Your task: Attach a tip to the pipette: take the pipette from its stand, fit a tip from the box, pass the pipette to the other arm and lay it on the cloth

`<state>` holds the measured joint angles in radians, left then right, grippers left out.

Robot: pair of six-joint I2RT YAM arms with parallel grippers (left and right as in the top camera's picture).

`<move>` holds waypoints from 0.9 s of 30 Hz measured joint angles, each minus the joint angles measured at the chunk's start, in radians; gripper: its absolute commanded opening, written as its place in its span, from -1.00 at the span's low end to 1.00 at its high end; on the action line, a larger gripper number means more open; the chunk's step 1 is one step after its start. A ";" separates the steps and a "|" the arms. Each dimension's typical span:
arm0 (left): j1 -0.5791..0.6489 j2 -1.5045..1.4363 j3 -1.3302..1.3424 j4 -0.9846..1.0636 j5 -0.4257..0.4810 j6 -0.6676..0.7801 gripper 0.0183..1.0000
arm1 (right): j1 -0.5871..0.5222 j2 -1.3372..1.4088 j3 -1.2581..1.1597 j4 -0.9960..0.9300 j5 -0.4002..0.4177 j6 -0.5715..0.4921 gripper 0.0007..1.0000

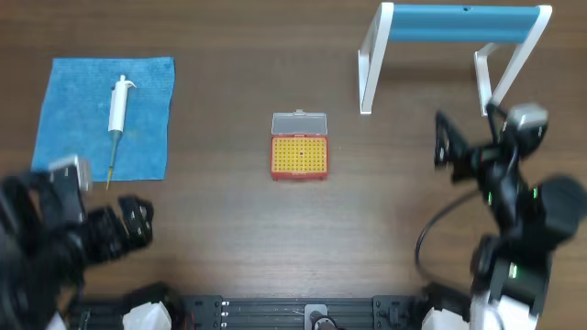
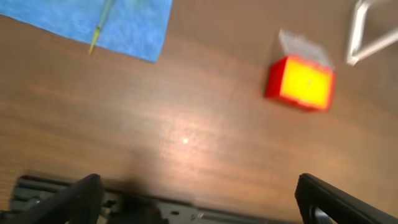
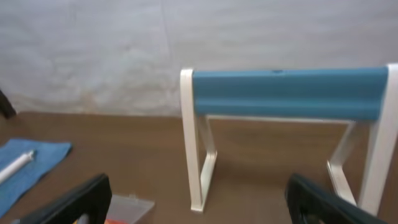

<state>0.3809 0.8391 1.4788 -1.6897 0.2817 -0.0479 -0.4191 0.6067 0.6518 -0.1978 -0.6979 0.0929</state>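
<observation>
Brown wood of the table [image 1: 238,238] carries the blue-barred stand [image 1: 459,23], nothing hung on it, and the blue cloth [image 1: 64,137] at the left. Both pincers are spread and empty, the left gripper [image 2: 199,208] near the cloth's corner and the right gripper [image 3: 199,208] facing the stand, each still moving but clear of the work, as I judge it. Mid-table the tip box [image 1: 299,156] sits with its lid open for access, and the pipette [image 1: 118,101] lies flat on the cloth with what looks like a yellow tip [image 1: 111,165] fitted, so the task reads as done.
</observation>
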 measured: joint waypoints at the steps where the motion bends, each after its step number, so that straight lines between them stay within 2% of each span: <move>1: 0.000 -0.047 -0.001 0.004 -0.001 -0.026 0.99 | -0.015 -0.061 0.000 -0.093 -0.011 -0.045 0.80; 4: 0.000 -0.160 0.002 0.000 -0.005 -0.092 0.99 | -0.043 -0.209 -0.002 -0.294 -0.026 -0.140 0.80; 7: 0.000 -0.211 0.002 -0.001 -0.008 -0.141 0.99 | -0.046 -0.329 -0.015 -0.382 -0.048 -0.188 0.80; 14: 0.000 -0.211 -0.002 -0.001 -0.020 -0.186 0.99 | -0.046 -0.438 -0.116 -0.510 -0.119 -0.208 0.80; 27: 0.000 -0.211 -0.004 -0.001 -0.046 -0.190 0.99 | -0.046 -0.438 -0.178 -0.532 -0.128 -0.208 0.80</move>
<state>0.3809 0.6281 1.4750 -1.6909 0.2356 -0.2379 -0.4648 0.1688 0.4740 -0.7296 -0.8261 -0.1146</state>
